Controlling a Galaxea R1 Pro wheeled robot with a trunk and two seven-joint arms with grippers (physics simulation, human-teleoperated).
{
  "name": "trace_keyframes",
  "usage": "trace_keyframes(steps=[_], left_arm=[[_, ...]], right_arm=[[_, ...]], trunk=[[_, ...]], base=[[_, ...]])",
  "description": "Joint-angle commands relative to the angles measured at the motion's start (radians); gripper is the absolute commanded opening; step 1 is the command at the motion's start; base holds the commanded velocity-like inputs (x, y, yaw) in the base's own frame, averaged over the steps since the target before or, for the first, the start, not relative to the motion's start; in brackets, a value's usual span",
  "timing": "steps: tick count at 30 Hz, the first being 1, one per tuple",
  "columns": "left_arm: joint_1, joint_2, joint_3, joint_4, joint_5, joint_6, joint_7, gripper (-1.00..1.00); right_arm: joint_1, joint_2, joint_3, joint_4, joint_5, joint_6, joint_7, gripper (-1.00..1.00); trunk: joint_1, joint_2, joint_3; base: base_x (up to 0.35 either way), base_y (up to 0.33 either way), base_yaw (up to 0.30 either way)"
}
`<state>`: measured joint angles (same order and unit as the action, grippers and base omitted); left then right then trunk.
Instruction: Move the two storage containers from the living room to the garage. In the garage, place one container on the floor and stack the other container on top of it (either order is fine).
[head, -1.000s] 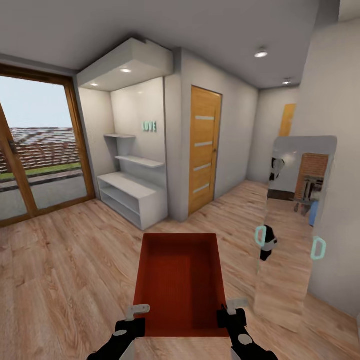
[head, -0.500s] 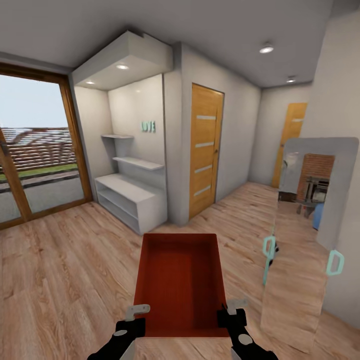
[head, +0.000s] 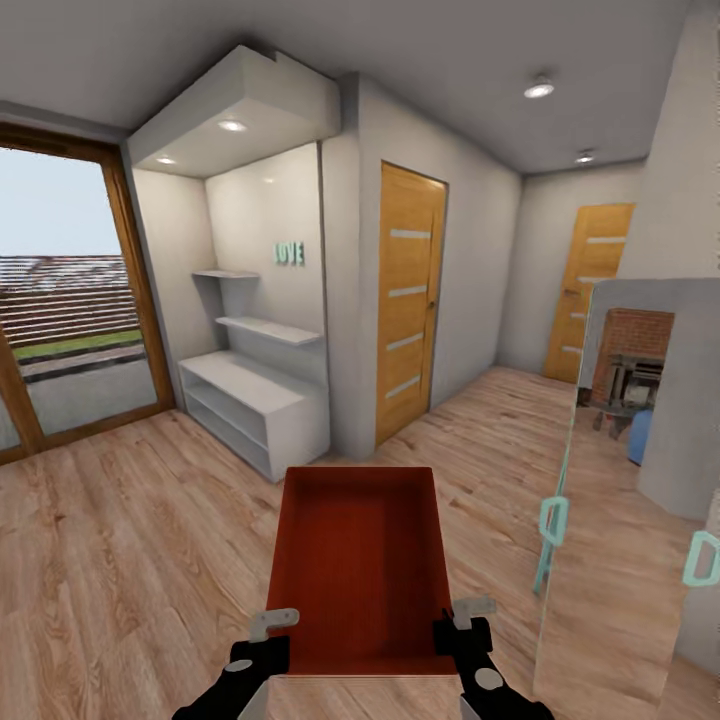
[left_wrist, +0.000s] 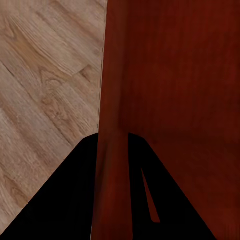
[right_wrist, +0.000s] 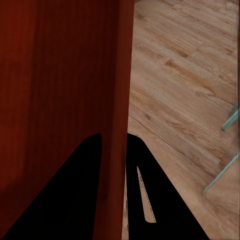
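Note:
One orange-red open-top storage container (head: 360, 565) hangs in front of me over a light wood-plank floor, empty inside. My left gripper (head: 272, 625) is shut on its left wall near the close corner. My right gripper (head: 462, 612) is shut on the right wall opposite. In the left wrist view the red container wall (left_wrist: 114, 90) runs between the black fingers (left_wrist: 70, 200) of the left gripper (left_wrist: 112, 135). The right wrist view shows the same for the right gripper (right_wrist: 114, 135) on the container wall (right_wrist: 120, 75). The garage is out of view.
A white shelf unit (head: 250, 400) stands in an alcove ahead left, beside a wood-panelled door (head: 408, 300). A second door (head: 590, 290) ends the corridor at right. A glass sliding door (head: 70, 300) is at far left. A mirror panel (head: 630, 480) with teal handles (head: 552, 520) is close on my right.
The whole view has shifted: the mirror panel has slid right and nearer, and the far door has come into view. The container and both grippers keep their place in the picture.

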<state>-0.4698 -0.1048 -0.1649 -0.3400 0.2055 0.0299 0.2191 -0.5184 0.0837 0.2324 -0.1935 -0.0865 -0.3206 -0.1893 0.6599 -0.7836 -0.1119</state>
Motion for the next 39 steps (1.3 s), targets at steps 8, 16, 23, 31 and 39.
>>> trace_keyframes(steps=[8,16,23,31,39], left_arm=[[0.000,0.002,0.012,0.001,0.011,0.004,0.022,-1.00],[0.000,0.002,0.012,0.001,0.011,0.004,0.022,-1.00],[0.000,0.002,0.012,0.001,0.011,0.004,0.023,-1.00],[0.000,0.002,0.012,0.002,0.011,0.004,0.022,-1.00],[0.000,0.002,0.012,0.002,0.011,0.004,0.022,-1.00]], right_arm=[[-0.002,-0.007,-0.016,-0.001,-0.007,-0.069,-0.049,-1.00],[-0.002,-0.007,-0.016,-0.001,-0.009,-0.069,-0.050,-1.00],[-0.002,-0.007,-0.016,-0.001,-0.009,-0.069,-0.050,-1.00],[-0.002,-0.010,-0.016,-0.001,-0.013,-0.069,-0.047,-1.00],[-0.002,-0.008,-0.016,-0.001,-0.012,-0.069,-0.047,-1.00]], trunk=[[0.001,-0.001,0.002],[0.001,-0.001,0.006],[0.001,-0.001,0.009],[0.001,-0.001,0.010],[0.001,-0.001,0.010]], base=[[0.322,0.000,-0.222],[0.322,0.054,-0.237],[0.321,0.150,-0.232],[0.310,0.193,-0.038],[0.306,0.204,-0.024]])
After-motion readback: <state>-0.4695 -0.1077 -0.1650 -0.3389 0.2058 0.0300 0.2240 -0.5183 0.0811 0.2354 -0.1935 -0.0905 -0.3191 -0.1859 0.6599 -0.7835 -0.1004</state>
